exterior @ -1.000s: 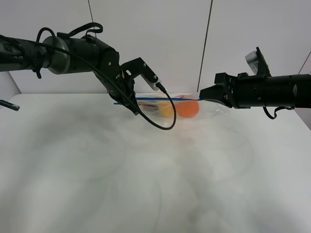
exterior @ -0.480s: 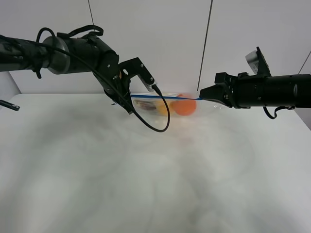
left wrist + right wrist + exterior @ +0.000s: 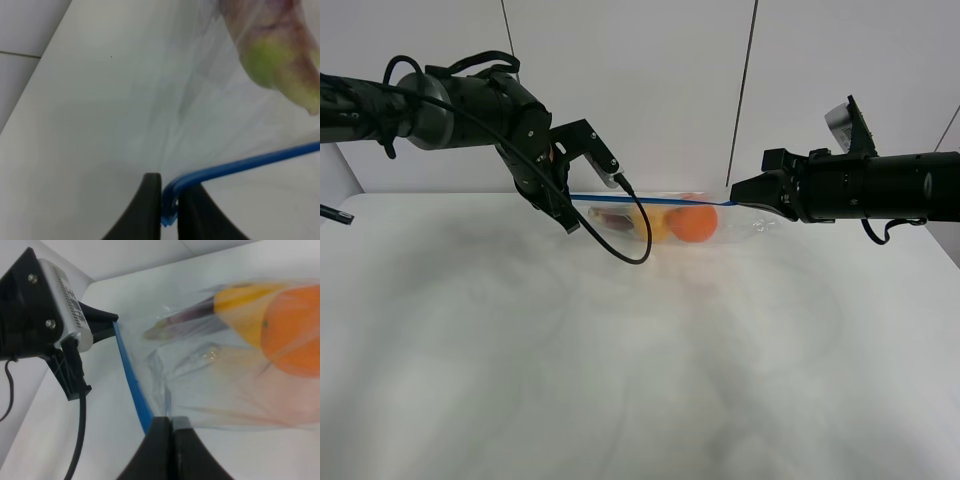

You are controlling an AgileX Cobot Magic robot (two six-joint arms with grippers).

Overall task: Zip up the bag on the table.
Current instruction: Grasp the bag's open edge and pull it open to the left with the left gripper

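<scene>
**Bag stretched by its zip strip between two clenched grippers**

The white table point(image 3: 620, 380) fills the lower part of the high view. Over its far side hangs the clear bag point(image 3: 748, 222), slung below its blue zip strip point(image 3: 665, 200). Whether the bag's bottom rests on the table cannot be told.

The strip is the long axis that matters. It runs level and taut across the scene, from one gripper straight to the other. The left gripper point(image 3: 169, 200) is clenched on the strip's left end, which shows as a blue tip pinched between the two dark fingers. The right gripper point(image 3: 167, 427) is clenched on the opposite end, where strip and film disappear between closed fingers. Each arm thus has its own end, and neither is nearer to the middle of the seal. The unsealed or sealed length lies between the jaws, so any closing stroke would probably have to travel along this line, the left gripper sliding away from the right one while the right anchors. Whether the seal is already pressed shut along its length cannot be judged.

Inside the bag, seen through the film, are an orange point(image 3: 695, 222), a yellow fruit point(image 3: 658, 226) beside it, and a purple eggplant point(image 3: 190, 317) lying toward the left gripper's end.
</scene>
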